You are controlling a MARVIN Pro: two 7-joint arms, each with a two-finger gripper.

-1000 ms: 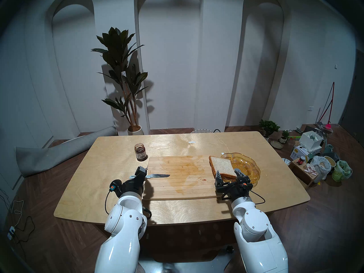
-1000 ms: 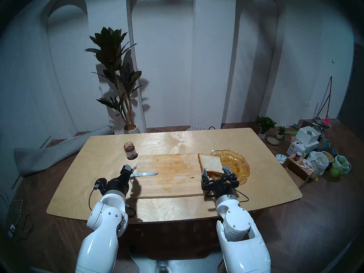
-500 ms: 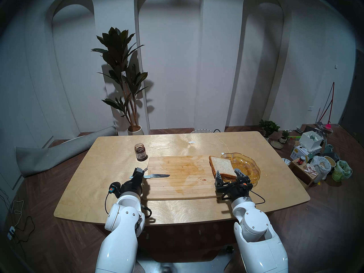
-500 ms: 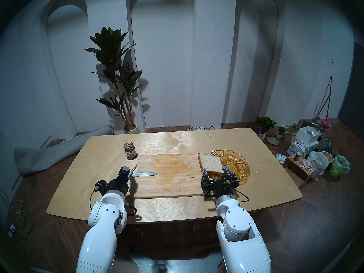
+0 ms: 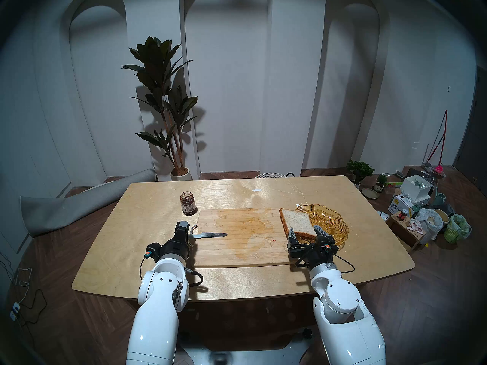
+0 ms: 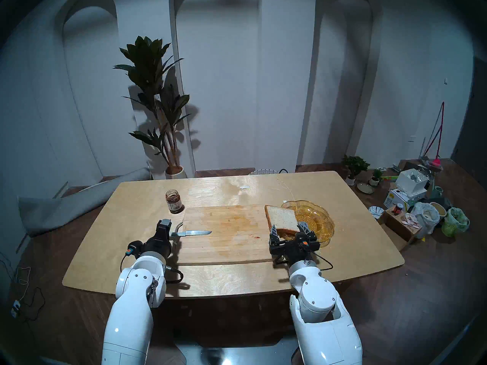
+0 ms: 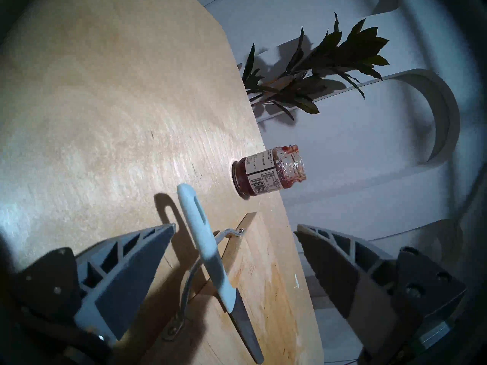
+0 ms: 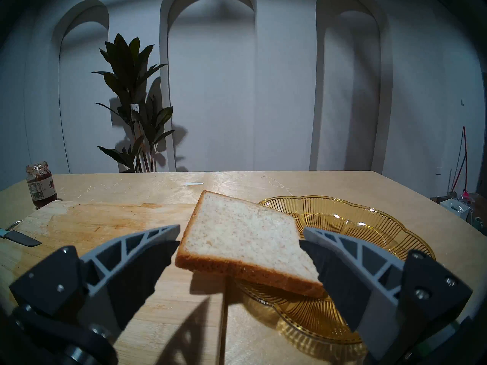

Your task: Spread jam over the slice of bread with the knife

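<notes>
A: Which hand is nearer to the knife (image 7: pixel 210 253)?

B: The left gripper (image 7: pixel 234 230). Its jaws are wide open and hold nothing; the pale handle lies between them, not touched.

A: How does the knife lie?

B: Its long axis runs left to right: handle over the left edge of the cutting board (image 5: pixel 245 238), blade pointing right on the board. I judge the jaws must close across the handle.

A: And the right gripper (image 8: pixel 239 240)?

B: Open too, empty, at the near edge of the slice of bread (image 8: pixel 242 232), which leans on the amber glass dish (image 8: pixel 363 225).

A: The jam (image 7: pixel 263 172)?

B: Farther, in its open jar beyond the board's far left corner.
</notes>
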